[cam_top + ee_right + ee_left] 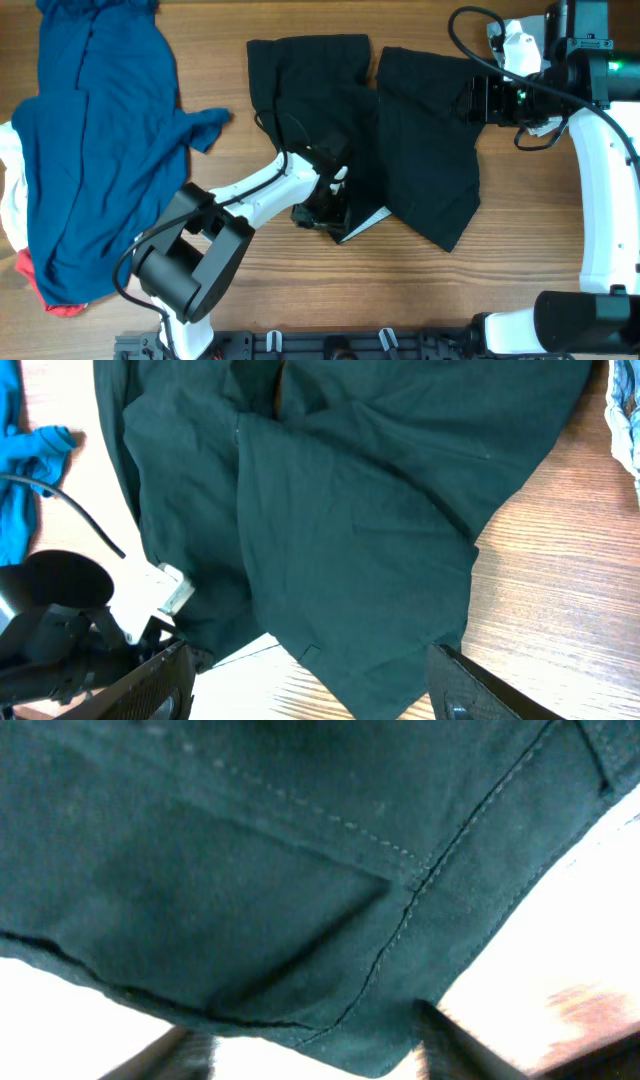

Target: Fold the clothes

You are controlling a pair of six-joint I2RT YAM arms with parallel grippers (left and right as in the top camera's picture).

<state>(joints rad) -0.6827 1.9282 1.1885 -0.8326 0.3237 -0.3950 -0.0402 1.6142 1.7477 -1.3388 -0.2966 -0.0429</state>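
Note:
The black garment (420, 150) lies spread across the middle of the table, with a pale inner edge (366, 222) showing at its near side. My left gripper (322, 212) is down at the garment's near left edge. In the left wrist view the dark cloth (300, 870) fills the frame, and a corner of it hangs between the parted fingertips (460, 1045) of the left gripper (315, 1055). My right gripper (470, 100) hovers over the garment's far right edge. From its own camera the right gripper (310, 690) is open, well above the cloth (340, 510), holding nothing.
A large blue garment (95, 150) lies heaped at the left, over white cloth (8, 205) and red cloth (60, 303). Pale denim (625, 410) shows at the right wrist view's edge. Bare wood (520, 240) lies right of the black garment.

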